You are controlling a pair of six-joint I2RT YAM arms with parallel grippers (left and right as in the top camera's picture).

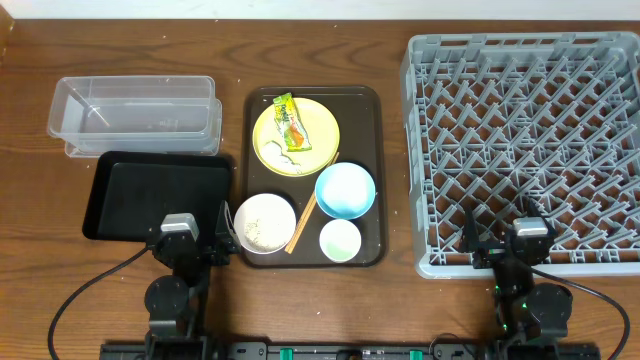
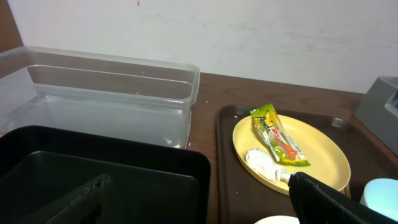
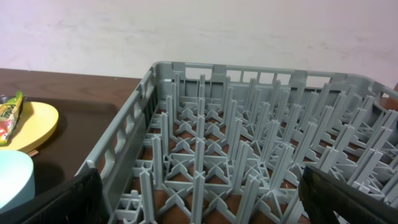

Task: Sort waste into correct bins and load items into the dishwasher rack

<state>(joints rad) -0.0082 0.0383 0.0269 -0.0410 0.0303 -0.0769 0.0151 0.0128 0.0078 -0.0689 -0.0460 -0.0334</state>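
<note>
On the yellow plate (image 1: pixel 318 125) lie a green-and-orange wrapper (image 1: pixel 290 120) and white scraps (image 1: pixel 275 152). Below the plate are a light blue bowl (image 1: pixel 345 190), a white bowl (image 1: pixel 265 222) holding crumbs, a small pale cup (image 1: pixel 340 240) and the chopsticks (image 1: pixel 310 208). At the left stand the clear tub (image 1: pixel 135 115) and the black tray (image 1: pixel 155 195). The grey dishwasher rack (image 1: pixel 530 150) fills the right. My left gripper (image 1: pixel 188 222) hangs open over the black tray's near right corner (image 2: pixel 124 168), holding nothing. My right gripper (image 1: pixel 522 222) is open and empty above the rack's near edge (image 3: pixel 249 124).
The plate, bowls, cup and chopsticks all rest on a dark brown serving tray (image 1: pixel 370 110) in the middle. A pale wall rises behind the table. Both arm bases sit at the table's front edge.
</note>
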